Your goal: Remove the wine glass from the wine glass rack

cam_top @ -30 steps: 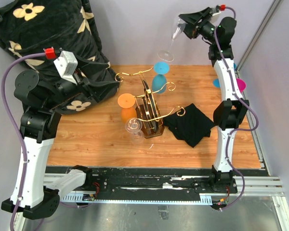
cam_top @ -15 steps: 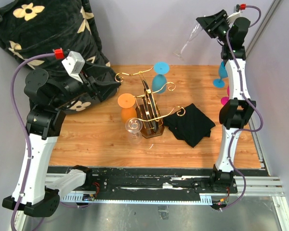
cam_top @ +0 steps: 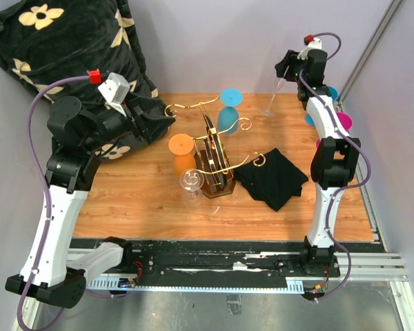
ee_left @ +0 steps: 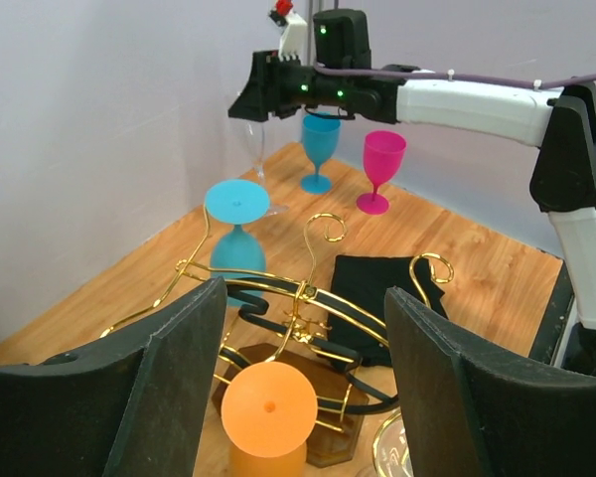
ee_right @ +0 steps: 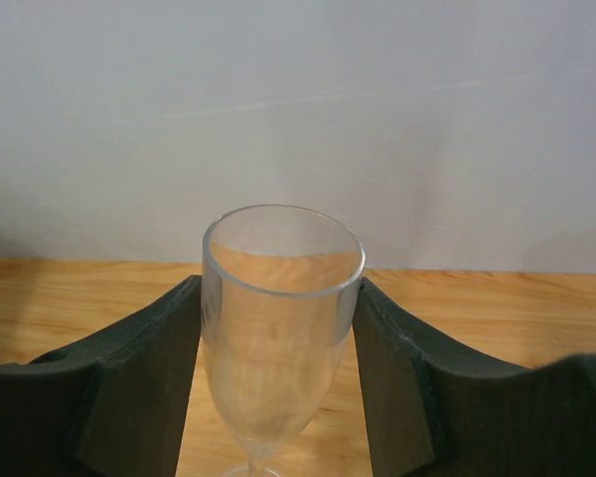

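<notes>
Near the back wall (ee_right: 278,99), right jaws hold the wine glass (ee_right: 278,328) upright.

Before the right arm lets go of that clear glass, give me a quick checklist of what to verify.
1. The clear wine glass is upright: ok.
2. The right gripper has a finger on each side of its bowl: ok.
3. Glass is away from the wine glass rack: ok.
4. Foot rests on the table: cannot tell, the foot is cut off in the wrist view.
5. The standing blue glass and pink glass are apart from it: ok.
6. The left gripper is open, holding nothing: ok.
</notes>
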Controlling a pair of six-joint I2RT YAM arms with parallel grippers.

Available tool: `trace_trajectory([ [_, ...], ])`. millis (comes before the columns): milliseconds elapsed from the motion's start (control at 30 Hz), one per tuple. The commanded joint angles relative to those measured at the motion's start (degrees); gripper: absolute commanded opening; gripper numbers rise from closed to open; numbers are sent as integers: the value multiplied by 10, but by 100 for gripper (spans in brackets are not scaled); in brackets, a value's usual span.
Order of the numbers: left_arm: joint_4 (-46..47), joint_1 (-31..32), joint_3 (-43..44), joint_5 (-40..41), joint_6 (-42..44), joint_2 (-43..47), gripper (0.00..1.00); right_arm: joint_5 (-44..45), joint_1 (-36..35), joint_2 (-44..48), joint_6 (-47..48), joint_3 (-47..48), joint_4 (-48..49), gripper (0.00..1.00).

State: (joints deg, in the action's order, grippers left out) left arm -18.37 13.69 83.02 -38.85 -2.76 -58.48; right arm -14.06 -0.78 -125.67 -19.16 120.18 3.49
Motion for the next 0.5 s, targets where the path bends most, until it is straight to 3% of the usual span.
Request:
trace_trajectory([
  [0,2,3,-2,8,6,-5,70,93,-15,39,112,-53,112,19],
  [233,3,2,-10,15,6,-1,70,155,-28,32,174,-135,243,19],
  [467,1,3,-9,15,6,-8,70,186,-33,13,211,-233,437,19],
])
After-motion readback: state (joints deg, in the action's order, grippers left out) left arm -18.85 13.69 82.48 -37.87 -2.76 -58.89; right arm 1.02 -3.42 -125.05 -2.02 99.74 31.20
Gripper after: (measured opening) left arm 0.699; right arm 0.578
